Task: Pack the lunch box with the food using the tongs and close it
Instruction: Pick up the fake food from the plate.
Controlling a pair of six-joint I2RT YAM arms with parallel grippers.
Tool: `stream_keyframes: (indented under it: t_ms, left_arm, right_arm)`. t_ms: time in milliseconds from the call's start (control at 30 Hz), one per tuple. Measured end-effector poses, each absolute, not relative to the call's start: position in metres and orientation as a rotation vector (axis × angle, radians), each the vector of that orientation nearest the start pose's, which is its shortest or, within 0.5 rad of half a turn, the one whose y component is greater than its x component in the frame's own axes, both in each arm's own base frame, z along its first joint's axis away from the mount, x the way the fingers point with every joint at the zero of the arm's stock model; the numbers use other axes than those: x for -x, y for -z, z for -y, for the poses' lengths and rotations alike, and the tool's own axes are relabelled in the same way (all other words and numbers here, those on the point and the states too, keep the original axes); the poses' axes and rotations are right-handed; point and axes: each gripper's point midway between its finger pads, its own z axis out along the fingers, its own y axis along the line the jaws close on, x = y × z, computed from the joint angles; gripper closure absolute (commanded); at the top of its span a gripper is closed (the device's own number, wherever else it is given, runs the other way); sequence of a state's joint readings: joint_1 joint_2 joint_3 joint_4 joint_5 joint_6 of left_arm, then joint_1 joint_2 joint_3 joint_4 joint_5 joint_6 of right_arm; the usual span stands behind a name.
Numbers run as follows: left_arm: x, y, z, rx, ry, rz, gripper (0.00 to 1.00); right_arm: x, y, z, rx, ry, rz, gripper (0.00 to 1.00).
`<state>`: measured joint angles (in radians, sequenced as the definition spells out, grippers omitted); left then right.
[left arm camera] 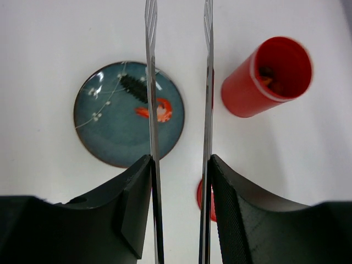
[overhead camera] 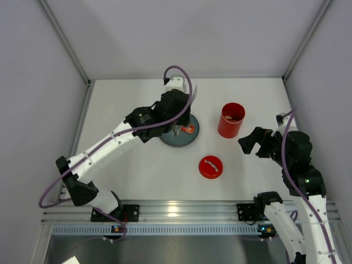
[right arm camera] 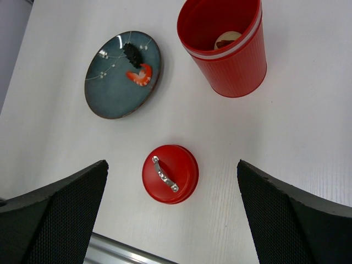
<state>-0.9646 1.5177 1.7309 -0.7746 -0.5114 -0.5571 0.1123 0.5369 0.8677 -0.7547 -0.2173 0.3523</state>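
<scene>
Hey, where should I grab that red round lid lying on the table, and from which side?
Take the red round lid by its small silver handle, coming straight down from above. It lies flat on the white table, handle up; pinching across the bar's narrow width should hold it.
</scene>
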Motion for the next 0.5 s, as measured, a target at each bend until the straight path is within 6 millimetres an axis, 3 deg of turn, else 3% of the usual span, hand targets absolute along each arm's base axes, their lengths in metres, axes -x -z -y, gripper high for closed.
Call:
stream_keyframes:
  t_ms: [133, 267, 367, 500]
  left_arm:
    - [-0.302, -0.278, 0.281, -0.093, 0.262, -2.183, 0.50]
    - [-0.307, -0.227, 0.276, -0.108, 0.169, -2.297, 0.50]
    - [-0.309, -0.200, 0.273, -0.117, 0.139, -2.364, 0.50]
    - [-0.314, -0.180, 0.273, -0.114, 0.125, -2.414, 0.50]
  right_arm:
    - [-0.203, -0.249, -0.077, -0.094, -0.523, -2.019, 0.01]
    - [-0.202, -0.249, -0.077, -0.092, -0.527, -2.020, 0.01]
    - [-0.202, -0.249, -0.077, -0.091, -0.527, -2.020, 0.01]
    - [-0.202, -0.249, -0.077, -0.091, -0.527, -2.019, 0.01]
